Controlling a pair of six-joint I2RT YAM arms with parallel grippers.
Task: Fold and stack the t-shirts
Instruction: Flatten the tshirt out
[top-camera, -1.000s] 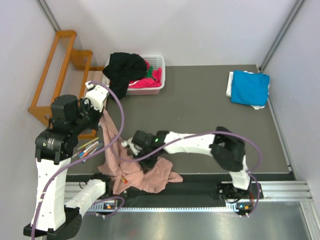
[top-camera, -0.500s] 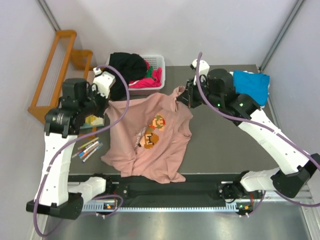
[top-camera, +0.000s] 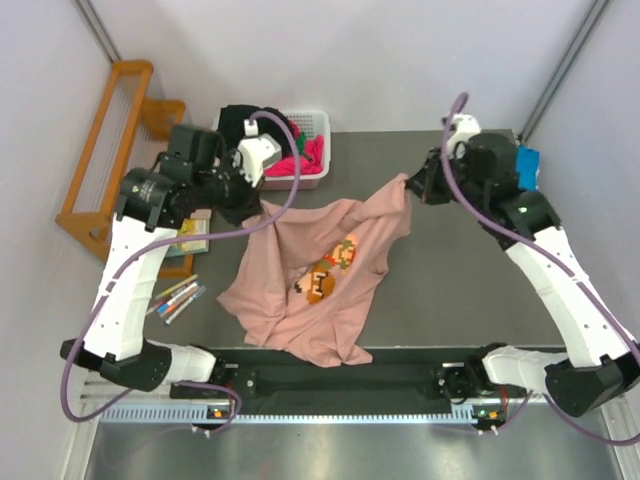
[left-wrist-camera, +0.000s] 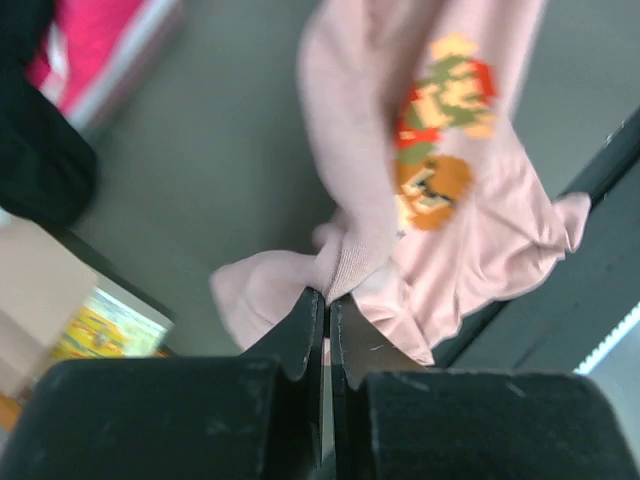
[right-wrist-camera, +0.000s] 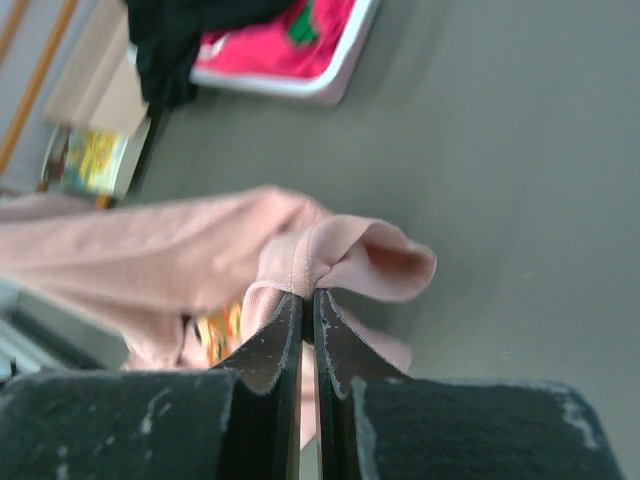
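Note:
A salmon-pink t-shirt (top-camera: 320, 275) with an orange and dark chest print hangs stretched between both arms above the grey table (top-camera: 460, 290). Its lower hem drags over the table's near edge. My left gripper (top-camera: 262, 207) is shut on one shoulder; in the left wrist view the jaws (left-wrist-camera: 328, 298) pinch a ribbed seam of the shirt (left-wrist-camera: 480, 200). My right gripper (top-camera: 408, 183) is shut on the other shoulder, and the right wrist view shows its jaws (right-wrist-camera: 308, 295) clamped on a folded seam (right-wrist-camera: 340, 250). A blue t-shirt (top-camera: 527, 165) shows at the far right, mostly hidden behind the right arm.
A white slatted basket (top-camera: 305, 150) at the back left holds black (top-camera: 245, 125), magenta and green shirts. A wooden rack (top-camera: 110, 140) stands left of the table. Markers (top-camera: 178, 297) and a small printed box (top-camera: 192, 235) lie at the left edge.
The right arm has lifted the pink shirt from a crumpled heap at the near edge, and both arms have spread it between them and carried it to the right and toward the back.

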